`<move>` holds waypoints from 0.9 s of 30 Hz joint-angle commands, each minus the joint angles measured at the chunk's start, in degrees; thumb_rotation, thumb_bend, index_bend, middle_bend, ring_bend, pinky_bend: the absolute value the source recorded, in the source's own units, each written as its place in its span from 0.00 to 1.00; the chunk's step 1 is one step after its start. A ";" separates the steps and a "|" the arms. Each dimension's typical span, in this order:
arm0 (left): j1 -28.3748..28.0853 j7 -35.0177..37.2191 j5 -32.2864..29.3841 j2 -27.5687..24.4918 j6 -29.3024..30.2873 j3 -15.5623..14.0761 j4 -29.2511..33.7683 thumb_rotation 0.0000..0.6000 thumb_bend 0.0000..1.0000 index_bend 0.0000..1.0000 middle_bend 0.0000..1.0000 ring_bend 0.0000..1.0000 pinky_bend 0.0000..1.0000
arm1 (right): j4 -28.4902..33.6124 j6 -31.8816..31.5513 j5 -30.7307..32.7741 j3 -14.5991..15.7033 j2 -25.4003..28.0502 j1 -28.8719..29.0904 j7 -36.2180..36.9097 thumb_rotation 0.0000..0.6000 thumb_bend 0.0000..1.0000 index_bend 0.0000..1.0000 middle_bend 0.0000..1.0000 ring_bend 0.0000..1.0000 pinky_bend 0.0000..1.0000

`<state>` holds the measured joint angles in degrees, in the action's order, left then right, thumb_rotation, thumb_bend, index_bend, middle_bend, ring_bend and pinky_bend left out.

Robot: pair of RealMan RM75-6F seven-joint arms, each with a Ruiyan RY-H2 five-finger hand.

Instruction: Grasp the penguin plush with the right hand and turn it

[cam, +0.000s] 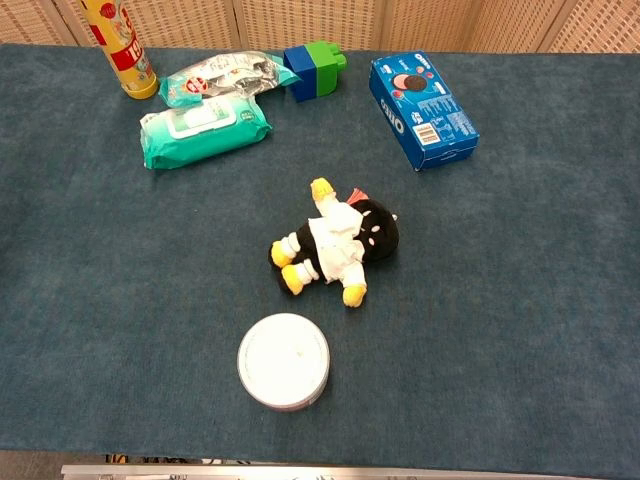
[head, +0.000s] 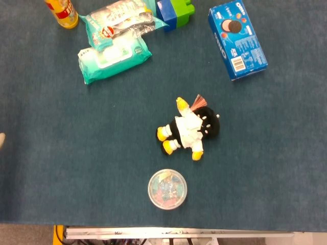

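The penguin plush point(head: 188, 131) lies on its side in the middle of the blue table; it is black with a white coat, yellow feet and yellow hands. In the chest view the penguin plush point(cam: 338, 242) has its head toward the right and its feet toward the left. Neither view shows my right hand. A pale sliver point(head: 1, 140) at the left edge of the head view may be a tip of my left hand. Too little of it shows to tell how the hand stands. Nothing touches the plush.
A round clear lidded tub point(head: 167, 189) sits just in front of the plush. At the back are an Oreo box point(head: 237, 40), a teal wipes pack point(head: 114, 59), a snack bag point(head: 118, 21), blue-green blocks point(head: 176, 11) and a yellow bottle point(head: 62, 11).
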<state>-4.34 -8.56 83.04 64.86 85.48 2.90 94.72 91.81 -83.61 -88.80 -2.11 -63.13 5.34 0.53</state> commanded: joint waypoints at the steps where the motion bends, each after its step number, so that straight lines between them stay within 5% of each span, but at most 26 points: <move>1: -0.04 -0.21 -0.29 0.06 -0.42 -0.13 -0.03 1.00 0.22 0.03 0.09 0.09 0.05 | -0.09 0.05 -0.10 0.08 -0.06 0.02 0.71 1.00 0.00 0.05 0.14 0.08 0.14; 18: 0.17 -0.41 -0.03 0.03 -0.38 -0.49 0.60 1.00 0.22 0.03 0.09 0.09 0.05 | 4.29 5.30 -5.25 1.84 3.73 4.29 13.09 1.00 0.00 0.05 0.14 0.08 0.14; 27: 0.40 -0.11 0.02 -0.21 -0.45 -0.78 1.12 1.00 0.22 0.03 0.09 0.09 0.05 | 4.29 14.54 -7.42 2.05 0.98 12.20 29.16 1.00 0.00 0.03 0.12 0.02 0.07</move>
<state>-3.94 -8.67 83.06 64.65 85.03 2.13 95.84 96.64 -71.75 -95.48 -0.03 -60.28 14.83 24.80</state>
